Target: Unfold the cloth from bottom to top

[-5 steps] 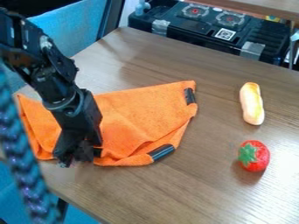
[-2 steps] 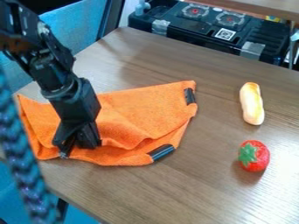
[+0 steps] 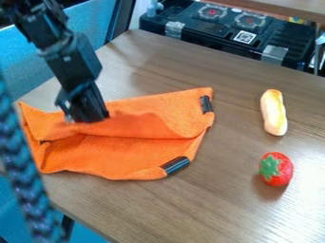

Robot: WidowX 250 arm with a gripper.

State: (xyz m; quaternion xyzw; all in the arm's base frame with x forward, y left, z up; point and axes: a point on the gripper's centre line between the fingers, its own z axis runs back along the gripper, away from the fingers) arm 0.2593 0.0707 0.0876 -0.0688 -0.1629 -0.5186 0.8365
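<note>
Bench (image 3: 165, 213): brown, wood-grained | orange cloth (image 3: 114, 159): on bench, view's left and middle, loose flap raised across it | claw (image 3: 86, 118): clamped on flap, left of its middle | pale yellow oblong toy (image 3: 273, 114): well right of cloth | red strawberry (image 3: 283, 170): below oblong toy | two black strips (image 3: 175, 164): cloth's right side
</note>
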